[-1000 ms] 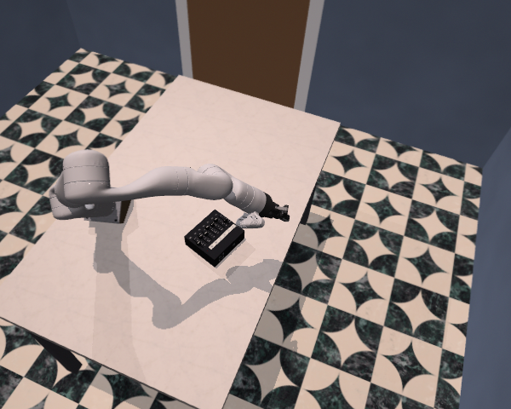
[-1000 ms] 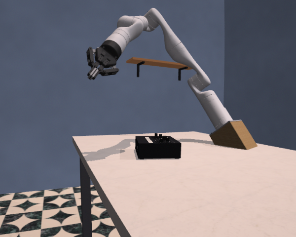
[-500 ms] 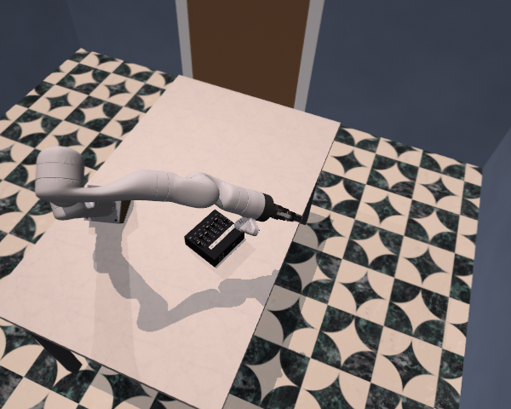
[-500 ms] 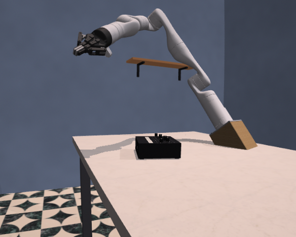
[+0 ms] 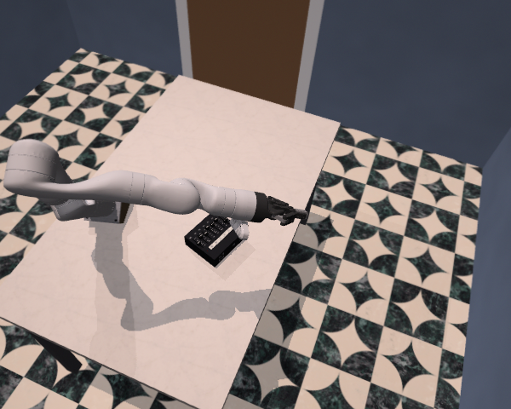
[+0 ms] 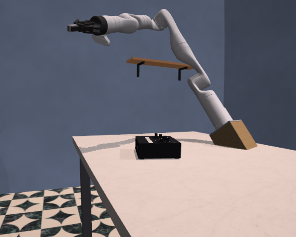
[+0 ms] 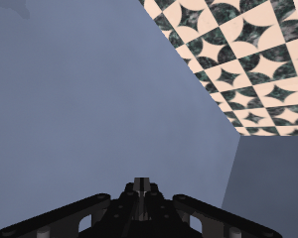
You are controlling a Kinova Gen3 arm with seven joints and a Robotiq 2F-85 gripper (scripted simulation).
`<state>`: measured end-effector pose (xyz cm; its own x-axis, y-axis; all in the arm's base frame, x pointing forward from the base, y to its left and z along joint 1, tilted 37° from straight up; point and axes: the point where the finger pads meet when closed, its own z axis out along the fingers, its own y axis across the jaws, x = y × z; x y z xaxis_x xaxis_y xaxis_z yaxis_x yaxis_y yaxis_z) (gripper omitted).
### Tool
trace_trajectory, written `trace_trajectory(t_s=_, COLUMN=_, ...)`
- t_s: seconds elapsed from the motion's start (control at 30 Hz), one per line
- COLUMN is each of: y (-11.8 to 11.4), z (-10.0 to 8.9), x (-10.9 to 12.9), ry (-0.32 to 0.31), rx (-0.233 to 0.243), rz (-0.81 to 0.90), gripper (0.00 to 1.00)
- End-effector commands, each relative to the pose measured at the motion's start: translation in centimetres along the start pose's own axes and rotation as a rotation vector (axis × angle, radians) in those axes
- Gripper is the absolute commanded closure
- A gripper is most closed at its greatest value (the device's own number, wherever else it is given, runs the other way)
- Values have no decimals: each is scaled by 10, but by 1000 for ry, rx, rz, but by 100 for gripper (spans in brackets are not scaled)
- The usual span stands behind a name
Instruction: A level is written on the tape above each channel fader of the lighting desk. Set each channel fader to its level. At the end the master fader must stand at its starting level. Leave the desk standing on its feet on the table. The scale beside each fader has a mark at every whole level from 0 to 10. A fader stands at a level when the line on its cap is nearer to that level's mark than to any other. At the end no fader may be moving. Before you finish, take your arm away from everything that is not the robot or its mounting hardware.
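Observation:
The lighting desk (image 5: 212,239) is a small black box with several faders and a white tape strip along one side. It stands on its feet on the table, also in the exterior view (image 6: 158,146). My gripper (image 5: 301,215) is shut and empty, held level high above the table, out past the desk toward the table's edge. In the exterior view the gripper (image 6: 69,27) points sideways far above the desk. In the wrist view the shut fingertips (image 7: 141,182) face a blue wall and tilted floor; the desk is out of that view. The fader levels and tape numbers are too small to read.
The arm's wooden base wedge (image 6: 233,135) sits at the table's far side. A wall shelf (image 6: 159,63) hangs behind the arm. The table edge (image 5: 306,193) lies just under the gripper. A brown door (image 5: 248,46) stands beyond the table.

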<state>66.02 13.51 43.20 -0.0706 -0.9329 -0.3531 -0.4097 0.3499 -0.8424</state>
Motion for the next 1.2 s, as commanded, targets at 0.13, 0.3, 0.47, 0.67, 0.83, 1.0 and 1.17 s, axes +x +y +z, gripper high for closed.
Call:
trace_trajectory(t_s=0.13, y=-23, z=-35, x=-53, ry=-135, rx=80, rz=100, gripper=100)
trace_trajectory(t_s=0.3, y=-37, z=-58, x=-78, ry=-212, rx=101, rz=180, gripper=100)
trace_trajectory(t_s=0.47, y=-42, z=-72, x=-93, ry=-256, rx=104, rz=224, gripper=100)
trace_trajectory(t_s=0.67, y=-43, z=-98, x=-121, ry=-335, rx=89, rz=300, gripper=100)
trace_trajectory(t_s=0.83, y=-35, z=-116, x=-143, ry=-386, rx=58, rz=354, gripper=100)
trace_trajectory(t_s=1.0, y=-27, z=-125, x=-155, ry=-409, rx=31, rz=383, gripper=100)
trace_trajectory(t_s=1.17, y=-7, z=-136, x=-171, ry=-430, rx=-24, rz=428, gripper=100)
